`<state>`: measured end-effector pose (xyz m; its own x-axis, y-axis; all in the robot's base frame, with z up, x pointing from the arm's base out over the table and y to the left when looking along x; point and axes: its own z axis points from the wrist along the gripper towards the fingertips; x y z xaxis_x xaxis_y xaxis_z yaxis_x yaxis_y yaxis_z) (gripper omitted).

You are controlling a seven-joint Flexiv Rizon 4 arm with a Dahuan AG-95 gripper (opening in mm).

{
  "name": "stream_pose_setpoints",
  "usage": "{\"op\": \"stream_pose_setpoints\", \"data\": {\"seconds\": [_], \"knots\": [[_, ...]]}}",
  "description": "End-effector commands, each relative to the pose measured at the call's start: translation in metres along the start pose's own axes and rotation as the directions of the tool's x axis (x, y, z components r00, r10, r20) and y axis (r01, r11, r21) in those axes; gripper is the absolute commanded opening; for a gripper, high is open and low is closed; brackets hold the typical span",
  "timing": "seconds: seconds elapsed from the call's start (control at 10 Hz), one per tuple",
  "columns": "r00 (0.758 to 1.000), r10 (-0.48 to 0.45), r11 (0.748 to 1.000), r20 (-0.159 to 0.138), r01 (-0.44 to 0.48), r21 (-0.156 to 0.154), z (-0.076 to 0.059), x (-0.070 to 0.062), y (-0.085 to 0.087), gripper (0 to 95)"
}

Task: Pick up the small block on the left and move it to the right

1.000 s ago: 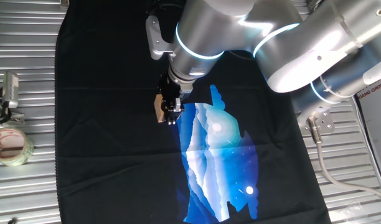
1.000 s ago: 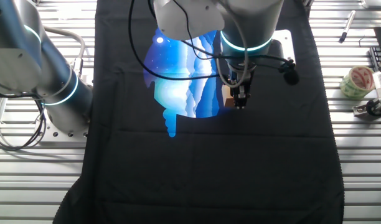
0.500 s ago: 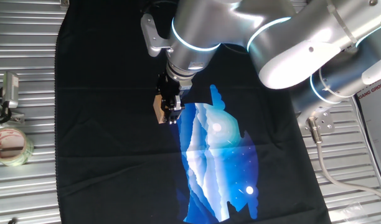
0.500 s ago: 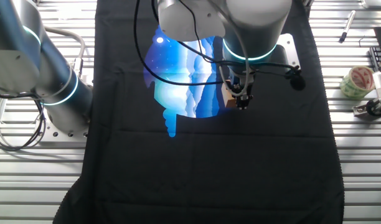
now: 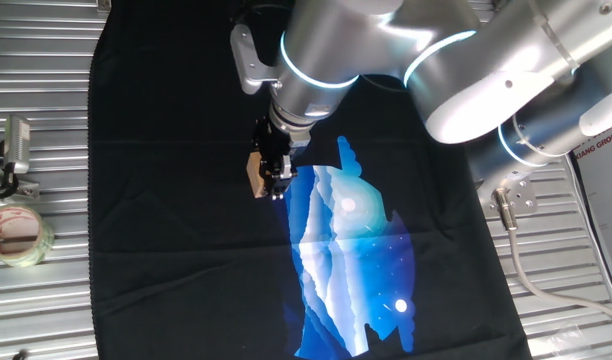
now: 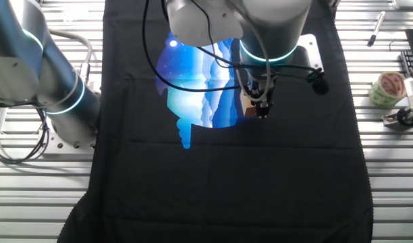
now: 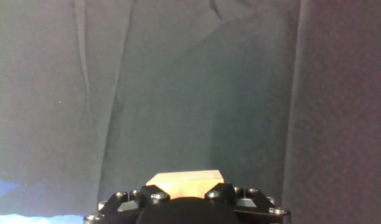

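Gripper (image 5: 274,183) clamped on the small block (image 5: 256,174), which sits between its fingers at their tips, held above the black cloth (image 5: 166,250) beside the edge of the blue printed patch (image 5: 351,260), with a tape roll (image 5: 16,235) well apart.

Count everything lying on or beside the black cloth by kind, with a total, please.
Wooden block: 1, the small block at the gripper.
Tape rolls: 1, the roll of tape on the slatted table.
Metal clips: 1, the clip.
Pens: 1, the pen.
Keyboards: 1, the black keyboard.
Total: 5.
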<state>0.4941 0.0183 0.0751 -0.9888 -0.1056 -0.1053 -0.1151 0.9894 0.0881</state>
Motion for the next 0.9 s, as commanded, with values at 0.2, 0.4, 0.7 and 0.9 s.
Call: {"op": "stream_pose_setpoints", "data": {"seconds": [0.2, 0.4, 0.7, 0.9], "knots": [[1.0, 0.002, 1.0, 0.004, -0.002, 0.006, 0.001, 0.0, -0.001, 0.0], [1.0, 0.006, 1.0, 0.003, -0.006, 0.012, 0.001, 0.002, 0.0, 0.0], [1.0, 0.019, 1.0, 0.017, -0.019, 0.018, 0.004, 0.014, 0.006, 0.0], [0.999, 0.041, 0.999, 0.026, -0.042, 0.029, 0.008, 0.018, 0.015, 0.0]]}}
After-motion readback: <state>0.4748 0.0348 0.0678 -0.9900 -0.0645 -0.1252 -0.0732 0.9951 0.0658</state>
